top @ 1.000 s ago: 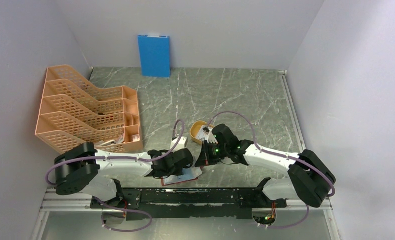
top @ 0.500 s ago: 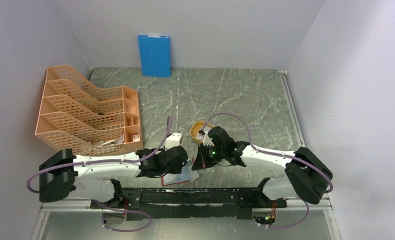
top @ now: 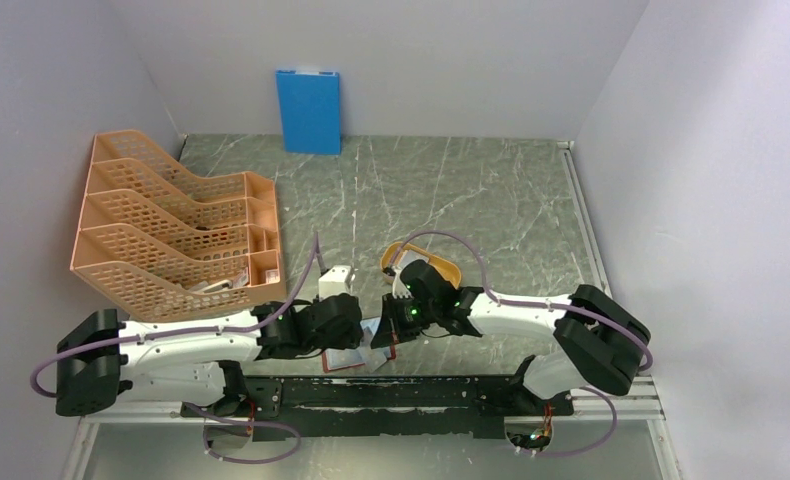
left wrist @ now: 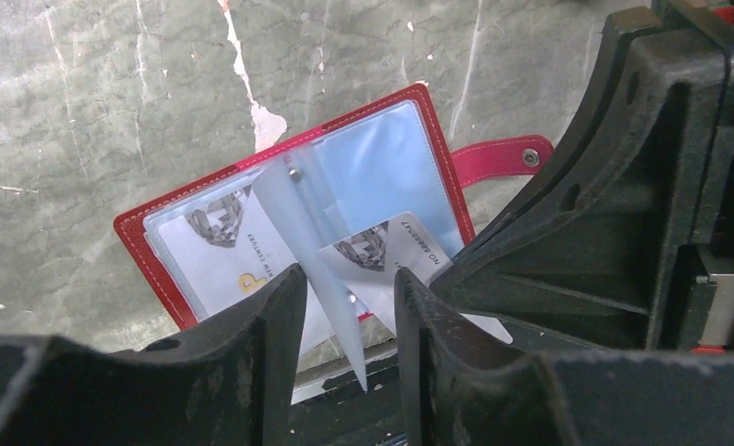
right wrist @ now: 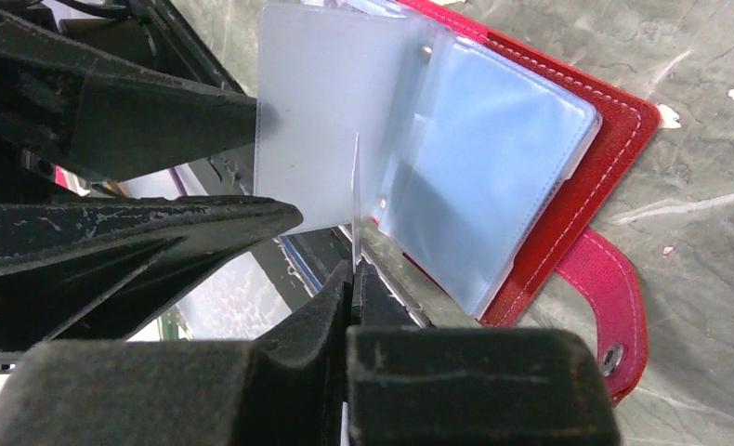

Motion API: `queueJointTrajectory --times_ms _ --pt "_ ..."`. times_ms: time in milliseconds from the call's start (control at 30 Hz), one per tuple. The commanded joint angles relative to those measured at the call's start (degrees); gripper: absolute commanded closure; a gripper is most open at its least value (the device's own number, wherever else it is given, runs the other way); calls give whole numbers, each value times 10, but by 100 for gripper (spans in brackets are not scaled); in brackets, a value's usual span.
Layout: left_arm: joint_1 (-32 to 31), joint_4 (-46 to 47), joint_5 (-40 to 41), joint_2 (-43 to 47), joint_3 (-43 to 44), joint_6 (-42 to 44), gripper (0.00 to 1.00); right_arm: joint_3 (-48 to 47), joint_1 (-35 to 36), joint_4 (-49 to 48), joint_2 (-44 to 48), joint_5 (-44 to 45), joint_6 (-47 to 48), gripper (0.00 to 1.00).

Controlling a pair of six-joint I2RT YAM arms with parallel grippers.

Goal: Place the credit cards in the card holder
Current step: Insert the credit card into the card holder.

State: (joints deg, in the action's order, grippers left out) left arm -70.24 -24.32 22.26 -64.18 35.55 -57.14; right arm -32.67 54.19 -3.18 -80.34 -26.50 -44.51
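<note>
Open for business: the card holder (left wrist: pixel 382 167) lies spread flat on the table (left wrist: pixel 94 93) near its front edge, between the two arms, with its snap tab (left wrist: pixel 498 158) out to one side. The left pincer (left wrist: pixel 347 283) stands spread, and a clear inner leaf (left wrist: pixel 294 209) rises loose between its fingers, apparently not nipped. The right pincer (right wrist: pixel 352 271) is pressed together on what looks to be a credit card (left wrist: pixel 388 243), seen edge-on from its own wrist. The card's far end lies over the pocket nearer the tab. A second credit card (left wrist: pixel 222 237) sits in the pocket on the other side of the leaf. The cards look light, stiff and slick, best taken by a short edge. The holder's leaves look limp and glossy, and are likely to flop shut unless held back near their free edge.
</note>
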Motion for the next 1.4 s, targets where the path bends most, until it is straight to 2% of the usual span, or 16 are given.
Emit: queueJointTrajectory --times_ms 0,200,333,433,567,700,933,1100,1367 --pt "-3 -10 2 -12 -1 -12 59 -11 7 -21 -7 13 -11 100" --pt "-3 -36 25 -34 -6 -22 81 -16 8 -8 -2 18 -6 100" --pt "-3 -65 43 -44 -5 -31 90 -16 8 3 4 25 -4 100" --pt "-3 -86 59 -38 -9 -40 92 -12 8 12 9 38 -4 100" --pt "-3 -107 74 -24 -22 -54 92 -6 8 7 8 46 -12 100" --pt "-3 -119 81 -24 -32 -69 87 -10 8 -8 -4 44 -18 100" --pt "-3 -149 95 -8 -23 -85 65 -24 8 -23 -23 39 -21 100" --pt "-2 -166 113 0 -27 -95 61 -25 8 -34 -27 32 -24 100" --pt "3 -171 109 6 -62 -135 62 -29 9 -55 -49 17 -34 100"
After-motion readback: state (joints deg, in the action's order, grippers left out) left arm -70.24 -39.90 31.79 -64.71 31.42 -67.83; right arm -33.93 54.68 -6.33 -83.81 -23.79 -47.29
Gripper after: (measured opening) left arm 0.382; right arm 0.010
